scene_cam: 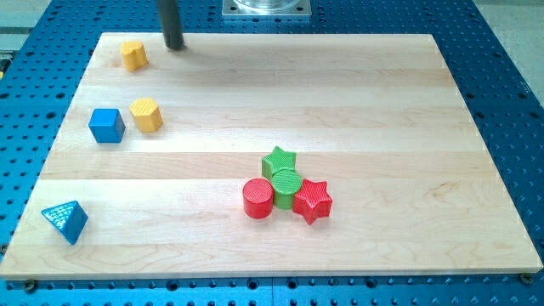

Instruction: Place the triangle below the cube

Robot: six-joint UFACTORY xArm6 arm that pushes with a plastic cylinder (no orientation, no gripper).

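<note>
Blocks nearby: a yellow block (133, 54) just left of my tip (175, 46), holding nothing; another yellow block (146, 114) beside the blue cube (106, 125). Blue triangle (66, 221) sits well below the cube, near the board (357, 102) corner

Pale wooden board (357, 102) on blue perforated table (510, 85), seemingly evenly lit.

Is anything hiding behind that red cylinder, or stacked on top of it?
Nothing sits on the red cylinder. Behind it, toward the view's top-right, stand a green cylinder and green star; the green cylinder's lower left side is covered.
</note>
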